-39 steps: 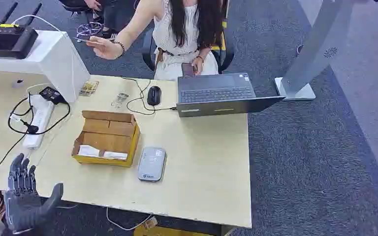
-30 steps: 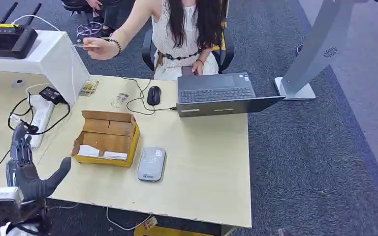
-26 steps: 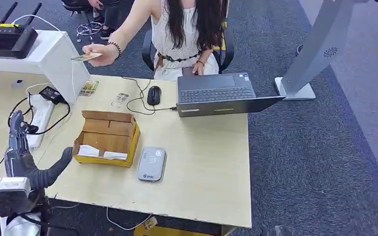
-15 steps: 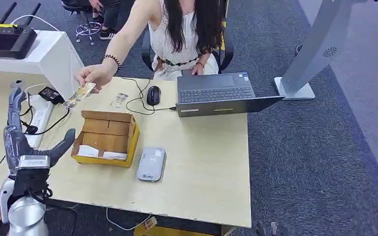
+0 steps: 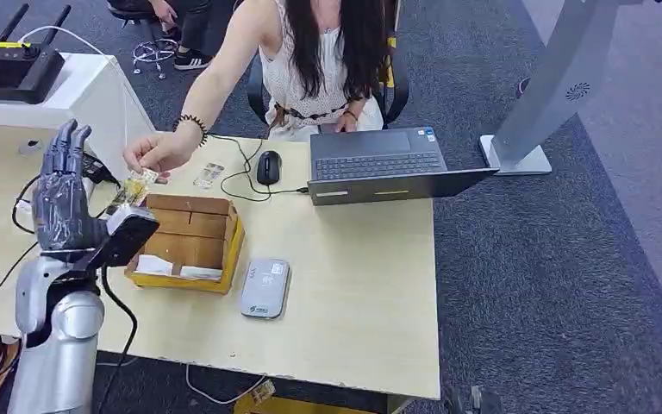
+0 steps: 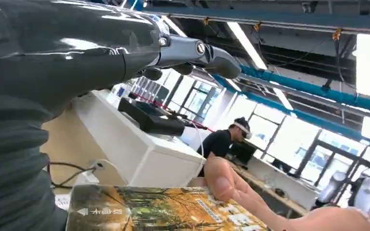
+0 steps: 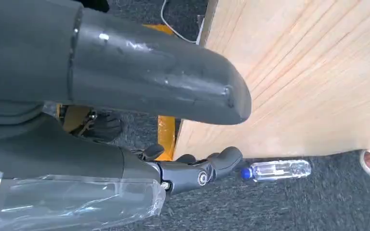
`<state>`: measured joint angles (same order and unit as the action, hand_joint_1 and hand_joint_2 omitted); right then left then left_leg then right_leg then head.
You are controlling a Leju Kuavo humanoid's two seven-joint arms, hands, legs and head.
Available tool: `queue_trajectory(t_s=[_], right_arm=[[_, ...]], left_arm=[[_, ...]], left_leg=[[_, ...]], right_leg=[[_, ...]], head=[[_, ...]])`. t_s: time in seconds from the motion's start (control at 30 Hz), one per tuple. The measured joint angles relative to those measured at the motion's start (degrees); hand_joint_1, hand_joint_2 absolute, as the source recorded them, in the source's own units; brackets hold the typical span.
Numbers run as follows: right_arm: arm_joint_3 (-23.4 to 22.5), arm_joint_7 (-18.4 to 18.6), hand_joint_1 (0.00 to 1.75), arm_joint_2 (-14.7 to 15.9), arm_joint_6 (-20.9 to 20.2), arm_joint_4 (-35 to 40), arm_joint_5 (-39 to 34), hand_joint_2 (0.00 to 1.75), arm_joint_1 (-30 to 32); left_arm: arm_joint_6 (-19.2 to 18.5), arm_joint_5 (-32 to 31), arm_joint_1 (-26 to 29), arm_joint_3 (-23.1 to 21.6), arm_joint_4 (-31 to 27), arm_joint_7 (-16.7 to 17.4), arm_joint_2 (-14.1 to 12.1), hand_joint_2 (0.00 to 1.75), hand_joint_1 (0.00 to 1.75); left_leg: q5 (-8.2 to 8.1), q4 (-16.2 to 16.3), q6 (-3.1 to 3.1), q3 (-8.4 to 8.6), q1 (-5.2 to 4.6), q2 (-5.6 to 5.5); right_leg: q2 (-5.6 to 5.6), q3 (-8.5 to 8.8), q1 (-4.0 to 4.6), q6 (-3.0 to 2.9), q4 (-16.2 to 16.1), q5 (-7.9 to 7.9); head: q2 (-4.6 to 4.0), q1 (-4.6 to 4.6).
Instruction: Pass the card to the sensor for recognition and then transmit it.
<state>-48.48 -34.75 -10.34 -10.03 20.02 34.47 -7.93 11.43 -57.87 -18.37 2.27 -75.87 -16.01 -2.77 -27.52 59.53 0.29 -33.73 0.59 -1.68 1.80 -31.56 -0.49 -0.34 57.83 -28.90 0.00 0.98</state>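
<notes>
In the head view the left hand (image 5: 73, 207) is raised over the table's (image 5: 362, 285) left part, fingers straight and apart, thumb spread toward the cardboard box (image 5: 187, 241); it holds nothing. A person's hand (image 5: 159, 151) pinches the card (image 5: 132, 191) and lowers it between thumb and fingers; whether card and palm touch is hard to tell. The grey sensor (image 5: 265, 288) lies just beside the box.

In the left wrist view the hand (image 6: 77, 53) is wide, and the card (image 6: 159, 209), cut off by the picture's edge, sits close under it, gripped by the person's fingers (image 6: 224, 180).

In the right wrist view the right hand (image 7: 164, 125) hangs beside the table's edge, fingers straight, with nothing in them.

Half a second earlier the left hand was lower and the card farther from it.
</notes>
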Motion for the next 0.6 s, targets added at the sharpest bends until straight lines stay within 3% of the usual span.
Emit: queue_trajectory(t_s=[0.6], right_arm=[[3.0, 2.2, 0.0, 0.0, 0.0, -0.9, -1.6, 0.0, -0.8]], left_arm=[[6.5, -26.5, -13.9, -6.2, 18.2, 15.4, -6.9, 1.75, 0.0]], left_leg=[[0.02, 0.0, 0.0, 0.0, 0.0, 0.0]], right_leg=[[0.0, 0.01, 0.0, -0.01, 0.1, 0.01]], head=[[0.0, 0.0]])
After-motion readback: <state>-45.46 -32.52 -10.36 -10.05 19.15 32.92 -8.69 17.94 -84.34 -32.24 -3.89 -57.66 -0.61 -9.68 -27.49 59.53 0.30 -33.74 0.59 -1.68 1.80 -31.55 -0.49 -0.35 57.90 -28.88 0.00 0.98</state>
